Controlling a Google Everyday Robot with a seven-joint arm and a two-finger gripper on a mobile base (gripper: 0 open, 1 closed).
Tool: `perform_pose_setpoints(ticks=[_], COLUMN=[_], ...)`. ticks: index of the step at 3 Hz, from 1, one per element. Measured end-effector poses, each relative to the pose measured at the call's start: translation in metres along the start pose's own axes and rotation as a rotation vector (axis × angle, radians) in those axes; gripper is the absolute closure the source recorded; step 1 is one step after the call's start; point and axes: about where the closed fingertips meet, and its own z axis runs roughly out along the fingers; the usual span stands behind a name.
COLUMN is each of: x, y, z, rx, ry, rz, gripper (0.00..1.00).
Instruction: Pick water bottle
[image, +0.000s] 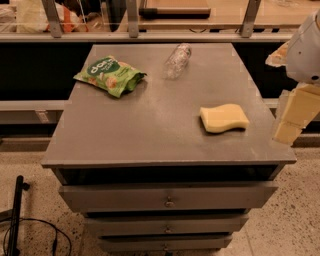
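The water bottle (178, 60) is small, clear and ribbed. It lies on its side near the back edge of the grey cabinet top (150, 130), right of centre. My gripper (294, 116) is at the right edge of the view, beside the cabinet's right side and beyond the yellow sponge. It is well to the right of the bottle and nearer the front, and it touches nothing. Part of the white arm (306, 47) shows above it.
A green snack bag (110, 75) lies at the back left of the top. A yellow sponge (223, 118) lies at the right, between gripper and bottle. Drawers (168, 197) are below the top. A rail (150, 36) runs behind, and a cable (30, 235) lies on the floor at left.
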Motion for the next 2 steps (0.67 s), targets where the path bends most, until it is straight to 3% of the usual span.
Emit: perform_pose_setpoints(ticks=[1,2], x=[0.000,-0.001], y=[0.000,-0.014], z=[0.000,0.009], rx=[0.000,0.019], ry=[0.000,0.011], rz=[0.000,0.062], gripper=[0.00,0.00])
